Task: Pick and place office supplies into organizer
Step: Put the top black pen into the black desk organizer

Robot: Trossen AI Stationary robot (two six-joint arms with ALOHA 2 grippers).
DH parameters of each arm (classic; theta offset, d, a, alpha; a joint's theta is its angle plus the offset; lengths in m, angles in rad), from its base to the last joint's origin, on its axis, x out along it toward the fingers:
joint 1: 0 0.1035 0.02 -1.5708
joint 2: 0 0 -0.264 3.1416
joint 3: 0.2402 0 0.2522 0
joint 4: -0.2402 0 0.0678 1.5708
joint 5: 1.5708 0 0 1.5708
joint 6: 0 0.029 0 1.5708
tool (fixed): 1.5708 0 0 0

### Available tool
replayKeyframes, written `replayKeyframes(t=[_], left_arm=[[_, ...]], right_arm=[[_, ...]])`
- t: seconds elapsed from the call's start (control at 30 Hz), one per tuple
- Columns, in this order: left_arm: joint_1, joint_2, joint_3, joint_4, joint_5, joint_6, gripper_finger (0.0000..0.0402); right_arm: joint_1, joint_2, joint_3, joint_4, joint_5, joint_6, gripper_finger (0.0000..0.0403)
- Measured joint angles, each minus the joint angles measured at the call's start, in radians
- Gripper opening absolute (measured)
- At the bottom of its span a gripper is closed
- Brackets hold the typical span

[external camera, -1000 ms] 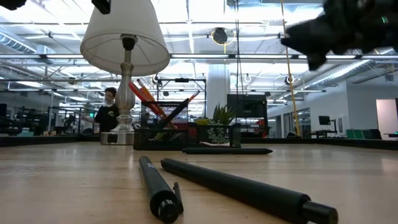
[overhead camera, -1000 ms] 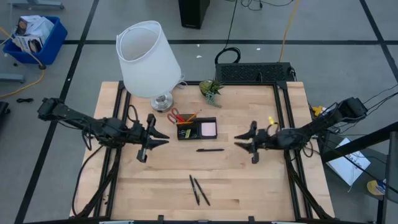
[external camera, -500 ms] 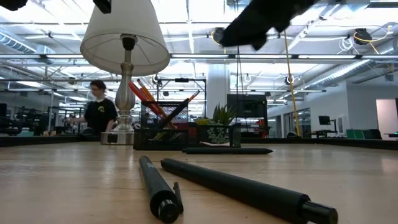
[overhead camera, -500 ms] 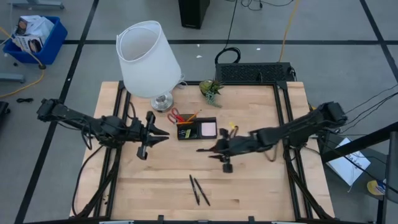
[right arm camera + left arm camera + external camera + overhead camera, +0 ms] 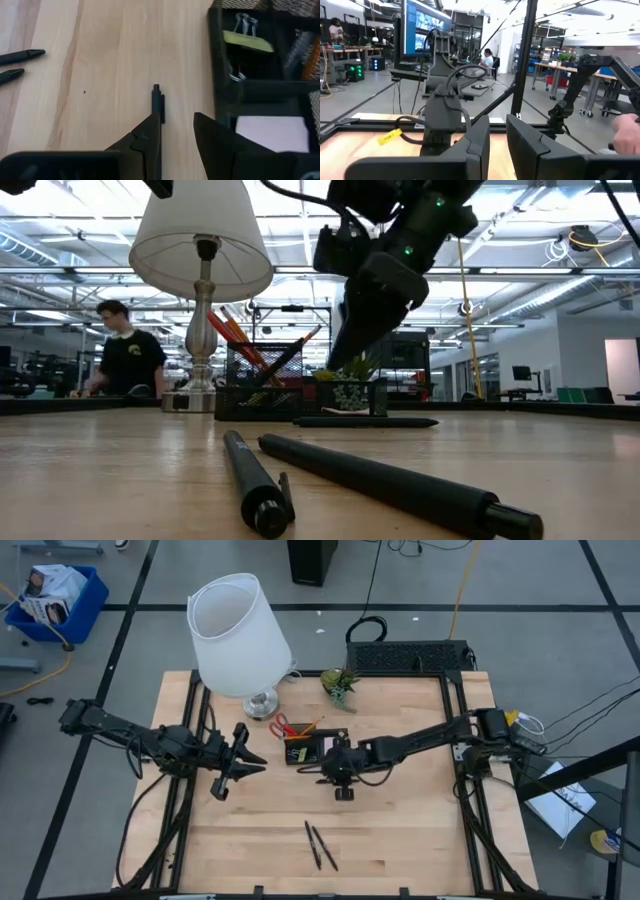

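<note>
**Right arm over the loose pen beside the organizer**

While the left gripper (image 5: pixel 240 762) waits off to the organizer's left, fingers nearly together and holding nothing, the right gripper (image 5: pixel 338 772) hangs just in front of the organizer (image 5: pixel 318 749). Its fingers stand partly apart and grip nothing. In the right wrist view a single black pen (image 5: pixel 158 101) lies on the table along the organizer's front wall, one end showing between the fingers.

Progress, judged from the layout: scissors (image 5: pixel 287 726) and pencils (image 5: pixel 305 728) stand at the organizer's rear, and binder clips (image 5: pixel 241 24) and a pale pad (image 5: pixel 268 126) sit in its compartments. Left to do: this pen, plus two pens (image 5: pixel 319 845) lying well in front of the organizer. Whether the rear holder is part of the tray is unclear.
</note>
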Motion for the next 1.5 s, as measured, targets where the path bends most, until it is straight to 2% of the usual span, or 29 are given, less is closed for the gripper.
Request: replayKeyframes(t=[0.13, 0.5, 1.33, 1.5], left_arm=[[0.000, 0.001, 0.000, -0.003, -0.003, -0.002, 0.0067], [0.001, 0.001, 0.000, -0.003, -0.018, -0.003, 0.0067], [-0.002, 0.001, 0.000, -0.023, -0.020, -0.003, 0.0067], [-0.002, 0.001, 0.000, -0.023, -0.020, -0.006, 0.0067]], right_arm=[[0.000, 0.035, 0.014, -0.001, -0.050, -0.010, 0.0114], [0.011, 0.158, 0.108, 0.015, -0.046, -0.045, 0.0114], [-0.009, 0.232, 0.113, 0.031, -0.044, -0.014, 0.0114], [-0.012, 0.227, 0.112, 0.024, -0.045, 0.056, 0.0114]])
